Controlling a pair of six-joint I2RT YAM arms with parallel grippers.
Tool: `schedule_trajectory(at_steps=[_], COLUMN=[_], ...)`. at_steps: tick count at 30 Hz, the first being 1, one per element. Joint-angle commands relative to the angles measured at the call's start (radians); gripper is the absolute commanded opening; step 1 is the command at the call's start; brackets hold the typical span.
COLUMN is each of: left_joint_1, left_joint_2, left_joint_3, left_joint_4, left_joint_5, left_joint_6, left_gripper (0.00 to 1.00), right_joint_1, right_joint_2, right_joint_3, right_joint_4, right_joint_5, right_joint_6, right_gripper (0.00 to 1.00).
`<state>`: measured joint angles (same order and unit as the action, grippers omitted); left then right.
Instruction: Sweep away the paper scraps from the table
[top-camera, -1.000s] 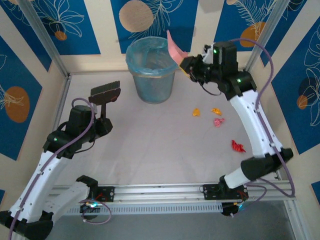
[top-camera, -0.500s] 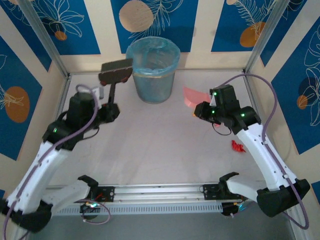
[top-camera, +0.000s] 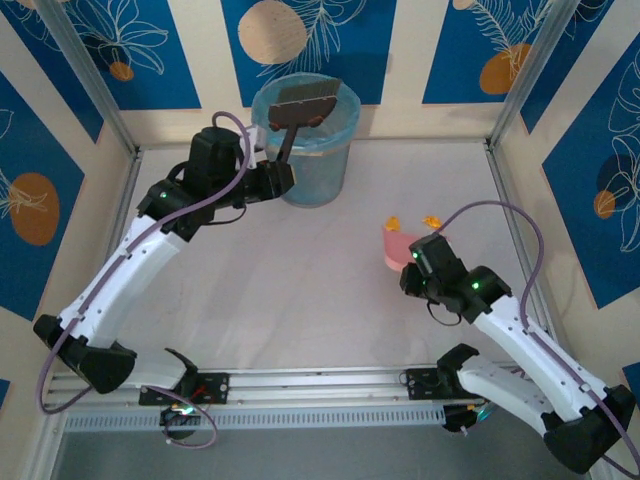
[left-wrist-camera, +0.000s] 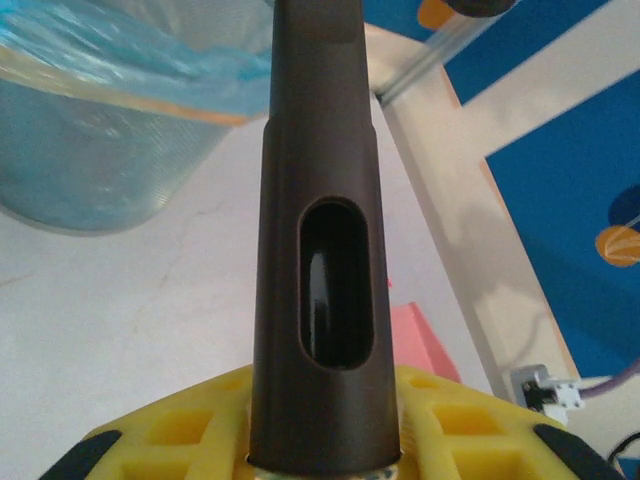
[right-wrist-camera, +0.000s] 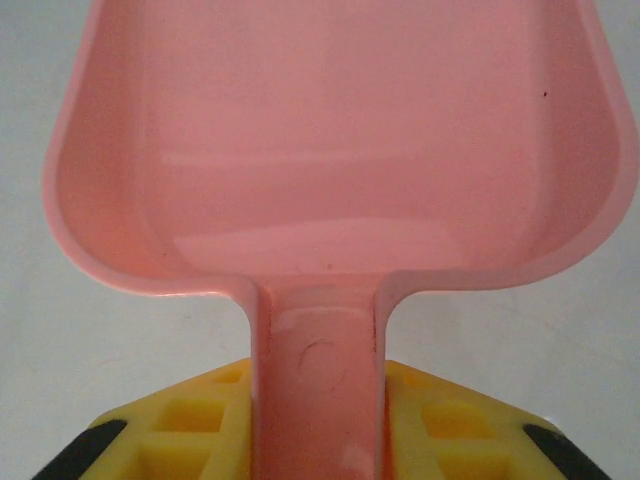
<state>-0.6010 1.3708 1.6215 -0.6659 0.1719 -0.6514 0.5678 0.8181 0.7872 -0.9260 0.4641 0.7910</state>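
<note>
Two orange-yellow paper scraps (top-camera: 393, 223) (top-camera: 432, 221) lie on the table (top-camera: 300, 290) at the right. Just in front of them the pink dustpan (top-camera: 397, 245) (right-wrist-camera: 340, 150) hangs above the table, its pan holding nothing. My right gripper (top-camera: 418, 262) (right-wrist-camera: 320, 420) is shut on its handle. My left gripper (top-camera: 282, 178) (left-wrist-camera: 322, 440) is shut on the handle of a dark brush (left-wrist-camera: 320, 250). The brush head (top-camera: 300, 103) hangs over the rim of the blue bin (top-camera: 305, 150). Any scraps under the right arm are hidden.
The bin (left-wrist-camera: 100, 130), lined with a blue bag, stands at the back centre against the patterned wall. A metal rail (top-camera: 320, 385) runs along the table's front edge. Corner posts (top-camera: 515, 75) frame the sides.
My left arm has swung the brush from the left side up and over the bin. My right arm has brought the dustpan from the bin's rim down towards the table by the scraps.
</note>
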Motion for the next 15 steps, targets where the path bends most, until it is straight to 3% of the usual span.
schedule_trajectory(at_steps=[1,6,15], left_joint_1=[-0.045,-0.152,-0.27], left_joint_2=[0.013,0.093,0.396], left_joint_3=[0.018,0.041,0.304], left_joint_4=[0.042,0.068,-0.049], left_joint_5=[0.063,-0.003,-0.026], left_joint_6=[0.03,0.046,0.039], left_gripper=[0.0,0.0,0.0], right_joint_1=[0.019,0.04,0.05], right_joint_2=[-0.042,-0.116,-0.083], right_joint_3=[-0.046,-0.108,-0.243], right_joint_4=[-0.077,-0.092,0.064], right_joint_5=[0.069,0.018,-0.013], right_joint_6=[0.166,0.184,0.13], right_gripper=[0.0,0.0,0.0])
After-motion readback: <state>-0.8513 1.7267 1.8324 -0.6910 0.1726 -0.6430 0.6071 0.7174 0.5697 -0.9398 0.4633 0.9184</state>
